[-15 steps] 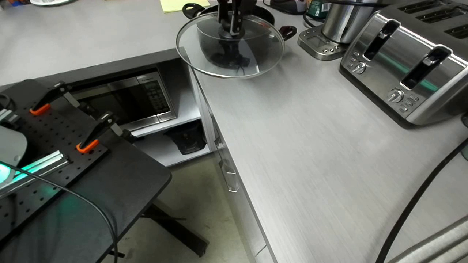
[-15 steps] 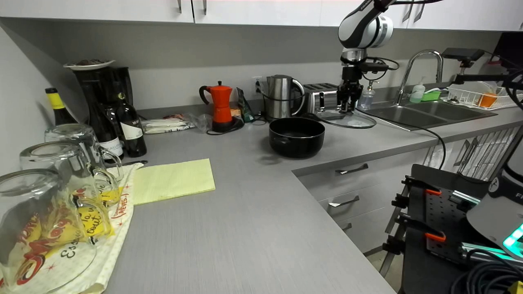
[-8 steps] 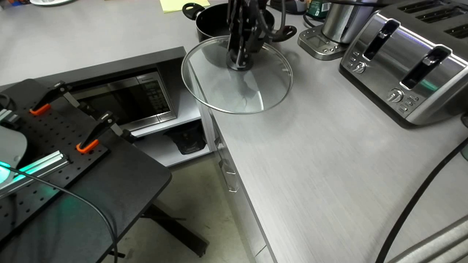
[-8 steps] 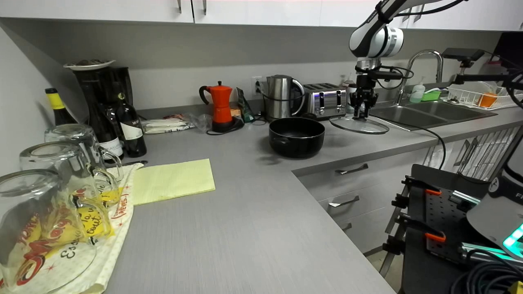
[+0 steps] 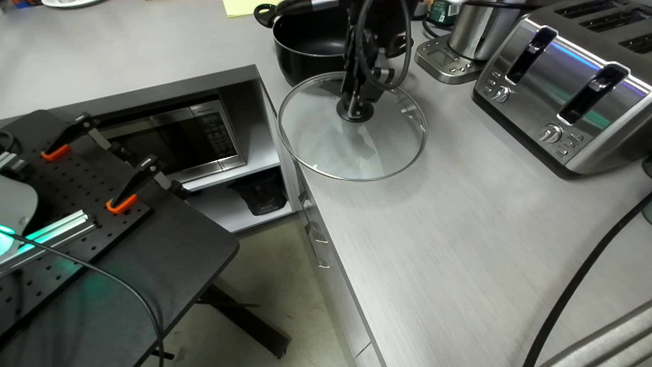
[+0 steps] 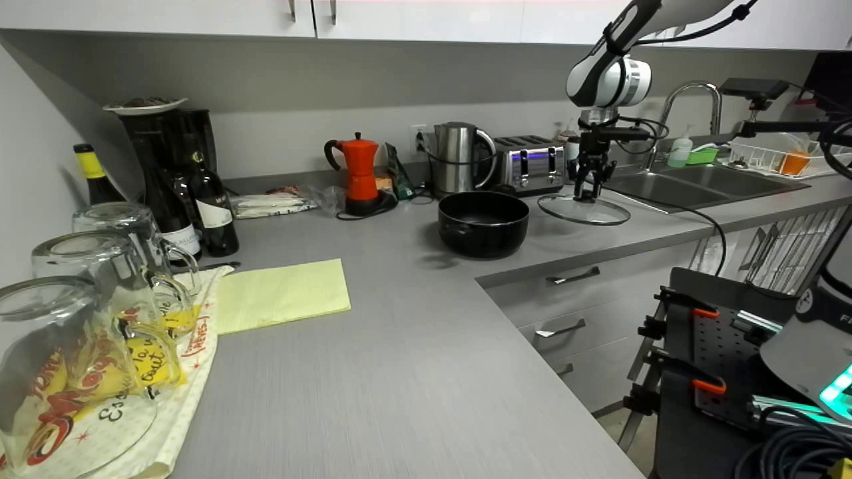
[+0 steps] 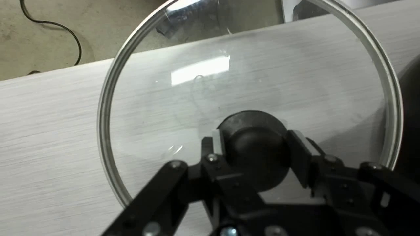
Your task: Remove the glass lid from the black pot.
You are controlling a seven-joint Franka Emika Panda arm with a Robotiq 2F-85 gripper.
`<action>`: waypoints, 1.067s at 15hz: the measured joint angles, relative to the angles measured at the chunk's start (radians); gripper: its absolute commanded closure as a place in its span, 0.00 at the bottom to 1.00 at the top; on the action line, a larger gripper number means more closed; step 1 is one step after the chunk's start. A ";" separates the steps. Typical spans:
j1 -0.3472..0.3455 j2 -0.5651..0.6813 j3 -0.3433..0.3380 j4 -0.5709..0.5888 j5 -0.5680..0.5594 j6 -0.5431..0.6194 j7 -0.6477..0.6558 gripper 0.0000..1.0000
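The glass lid (image 5: 326,140) is off the black pot (image 5: 308,58) and level beside it, over the counter toward the toaster side. It also shows in an exterior view (image 6: 566,210) and fills much of the wrist view (image 7: 197,111). My gripper (image 5: 355,104) points down, shut on the lid's black knob, with one finger on each side in the wrist view (image 7: 254,142). The gripper is upright in an exterior view (image 6: 586,193). I cannot tell whether the rim touches the counter. The pot stands open (image 6: 484,229); its dark side shows at the wrist view's right edge (image 7: 411,131).
The silver toaster (image 5: 565,97) and steel kettle (image 6: 460,159) stand along the wall. A sink (image 6: 705,189) lies beyond the lid. The counter's front edge passes beneath the lid in the wrist view. A black cable (image 5: 586,275) crosses the counter.
The lid has moved with my gripper from partly over the pot to beside it. In the last half second it has shifted slightly and dropped a little. The pot has not moved.
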 measured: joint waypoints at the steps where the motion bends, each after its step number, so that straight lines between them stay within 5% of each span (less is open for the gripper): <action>1: 0.004 0.014 0.000 0.012 0.000 0.014 0.019 0.75; 16: 0.066 0.225 0.014 0.186 -0.061 0.030 0.191 0.75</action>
